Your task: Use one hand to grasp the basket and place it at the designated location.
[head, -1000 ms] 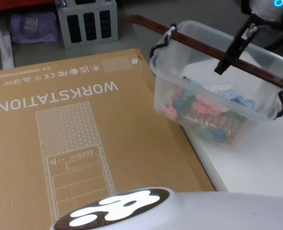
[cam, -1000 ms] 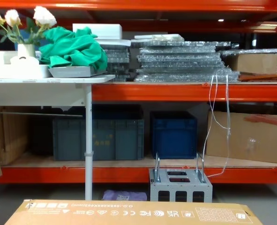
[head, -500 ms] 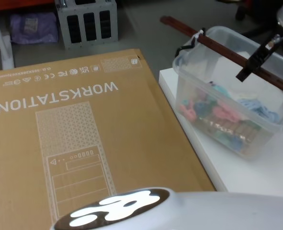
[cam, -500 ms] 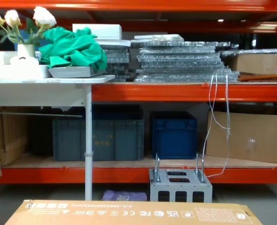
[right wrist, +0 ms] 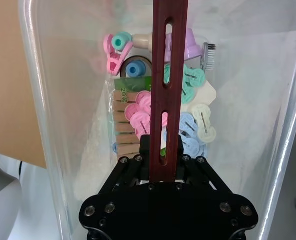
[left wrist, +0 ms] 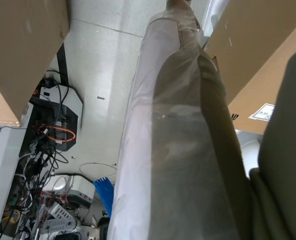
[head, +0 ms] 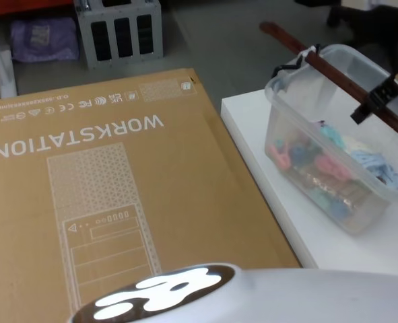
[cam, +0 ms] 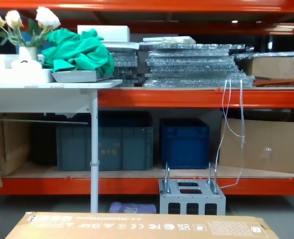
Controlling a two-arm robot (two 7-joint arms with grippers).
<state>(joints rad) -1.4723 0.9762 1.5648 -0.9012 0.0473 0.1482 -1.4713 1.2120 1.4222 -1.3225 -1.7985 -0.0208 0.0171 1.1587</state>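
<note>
The basket (head: 300, 145) is a translucent tub holding coloured clothes pegs (right wrist: 137, 117). It hangs tilted over the right part of a white tabletop (head: 269, 182); I cannot tell whether its bottom touches. Its long reddish-brown handle (head: 333, 74) runs across the top on black fittings. My right gripper (head: 368, 108) reaches in from the right edge and is shut on that handle about midway along. In the right wrist view the black gripper (right wrist: 163, 147) clamps the slotted handle (right wrist: 169, 70) directly above the pegs. The left arm is parked, its wrist view facing the floor between cardboard boxes.
A big cardboard box (head: 111, 195) printed WORKSTATION lies flat to the left of the white tabletop, its edge close to the basket. On the floor behind stand a grey metal box (head: 118, 30) with steel loops (cam: 191, 196) and a purple bag (head: 44, 33). Blue crates (cam: 184, 142) sit under orange shelving.
The right gripper has carried the basket to the right, away from the cardboard box and farther over the white tabletop. Its grip on the handle is unchanged.
</note>
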